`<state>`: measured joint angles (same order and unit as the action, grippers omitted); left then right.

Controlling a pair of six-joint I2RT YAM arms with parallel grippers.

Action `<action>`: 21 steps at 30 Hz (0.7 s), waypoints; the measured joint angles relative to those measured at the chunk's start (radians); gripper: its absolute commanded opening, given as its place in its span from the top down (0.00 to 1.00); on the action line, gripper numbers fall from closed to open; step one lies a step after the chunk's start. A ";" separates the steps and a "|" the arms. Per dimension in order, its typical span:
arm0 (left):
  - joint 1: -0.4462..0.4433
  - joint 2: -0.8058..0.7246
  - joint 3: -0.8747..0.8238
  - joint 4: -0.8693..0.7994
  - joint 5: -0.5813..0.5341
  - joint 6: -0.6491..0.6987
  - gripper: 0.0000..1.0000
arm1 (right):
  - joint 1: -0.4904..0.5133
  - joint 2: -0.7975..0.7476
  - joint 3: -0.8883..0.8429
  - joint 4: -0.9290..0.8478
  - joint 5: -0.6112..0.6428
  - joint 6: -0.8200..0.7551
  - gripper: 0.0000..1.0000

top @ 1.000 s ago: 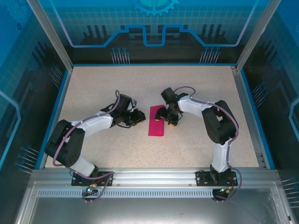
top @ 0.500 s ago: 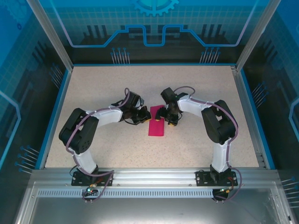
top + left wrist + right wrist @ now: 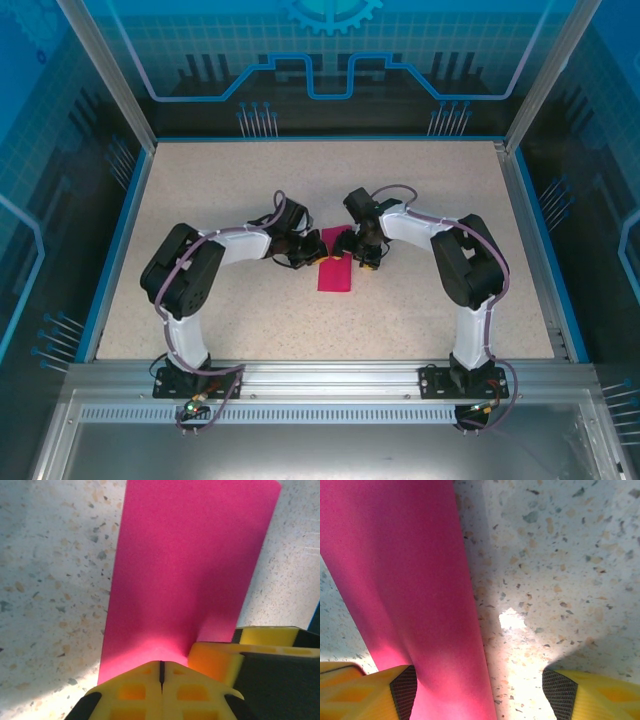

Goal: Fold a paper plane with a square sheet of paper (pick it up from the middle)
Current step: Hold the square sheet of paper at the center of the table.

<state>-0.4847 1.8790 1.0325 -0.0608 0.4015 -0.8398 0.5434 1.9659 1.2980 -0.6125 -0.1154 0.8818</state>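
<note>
Magenta-pink sheet of paper (image 3: 336, 270), folded into a narrow rectangle, flat at the middle of the speckled table (image 3: 200, 190).

Thin, matte, unmarked, with straight crisp edges (image 3: 185, 570); laid on a pale, stone-flecked tabletop (image 3: 50, 555), far end between the two grippers. Left gripper (image 3: 312, 250) at that end's left side, moulded yellow fingers clenched tight together (image 3: 161, 670), tips on the paper, well inside its edge; pinching a layer or merely pressing on it, impossible to tell. Right gripper (image 3: 355, 250) just opposite, jaws spread wide (image 3: 480, 690): one dark-padded yellow fingertip (image 3: 402, 690) touching the pink strip (image 3: 405, 565), the other (image 3: 565, 690) well apart on bare tabletop (image 3: 560, 555). Seen from the left wrist, that right fingertip (image 3: 215, 662) resting on the paper just beside the closed left pair.
</note>
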 measured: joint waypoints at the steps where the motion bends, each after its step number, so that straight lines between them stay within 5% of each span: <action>1: -0.001 0.007 0.002 0.000 0.000 0.000 1.00 | 0.000 0.000 0.000 0.000 0.000 0.000 0.26; 21: -0.014 0.040 0.004 -0.007 -0.016 0.011 1.00 | -0.008 -0.077 -0.051 0.050 -0.008 -0.050 0.22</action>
<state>-0.4988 1.9186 1.0363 -0.0681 0.3859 -0.8284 0.5358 1.8889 1.2472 -0.5621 -0.1234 0.8322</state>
